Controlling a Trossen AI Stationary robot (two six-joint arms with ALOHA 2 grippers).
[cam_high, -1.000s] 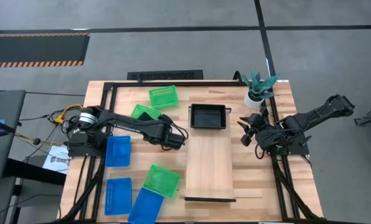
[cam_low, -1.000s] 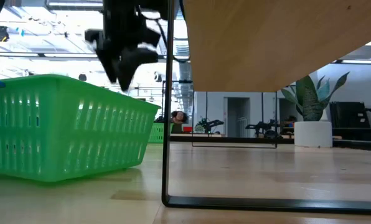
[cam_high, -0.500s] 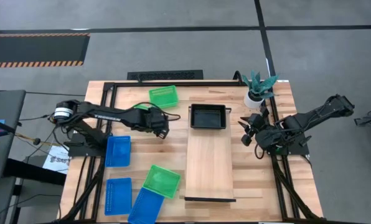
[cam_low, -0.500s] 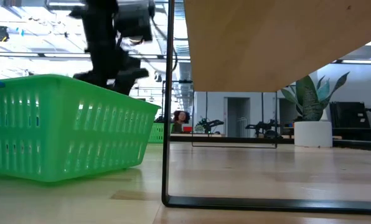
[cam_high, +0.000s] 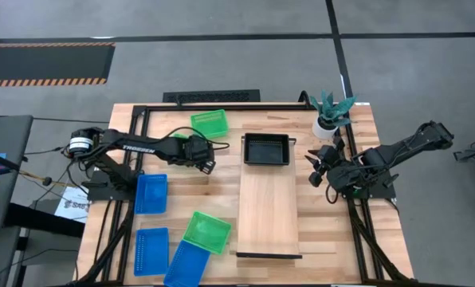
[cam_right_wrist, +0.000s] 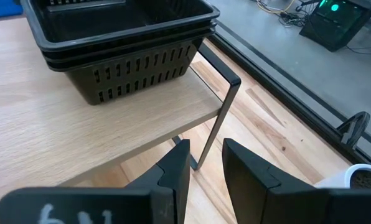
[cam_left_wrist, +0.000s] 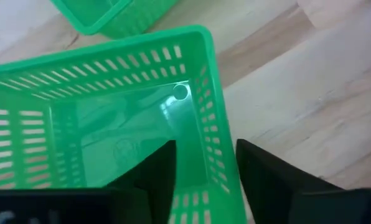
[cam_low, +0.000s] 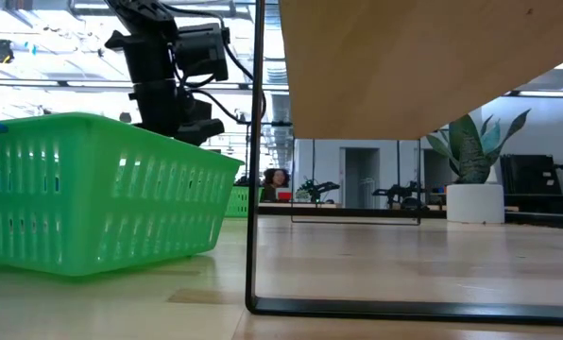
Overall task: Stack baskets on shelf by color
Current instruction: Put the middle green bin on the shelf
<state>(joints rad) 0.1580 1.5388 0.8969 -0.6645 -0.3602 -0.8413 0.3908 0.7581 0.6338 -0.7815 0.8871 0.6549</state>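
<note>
My left gripper (cam_high: 199, 156) is open over a green basket (cam_left_wrist: 98, 118) at the table's far left middle. One finger stands inside the basket and one outside its side wall (cam_left_wrist: 214, 134), near a corner; I see no touch. The gripper hides most of this basket in the high view. A second green basket (cam_high: 209, 123) lies farther back. A third (cam_high: 206, 231) rests flat on the table, with a blue basket (cam_high: 186, 265) leaning on its rim. Two more blue baskets (cam_high: 151, 193) lie flat at the left. A stack of black baskets (cam_high: 266, 149) sits on the shelf's (cam_high: 268, 211) far end. My right gripper (cam_high: 317, 169) waits right of the shelf, slightly open and empty.
A potted plant (cam_high: 329, 115) stands at the far right corner. The shelf's black end rail (cam_low: 253, 189) stands at its near end, another (cam_right_wrist: 220, 118) by the black stack. The shelf board in front of the black stack is bare wood. Black frame bars run along the table's sides.
My left gripper has drawn back from beside the shelf toward the table's far left and come down over the green basket there, which it now mostly covers in the high view. The baskets have stayed where they were.
</note>
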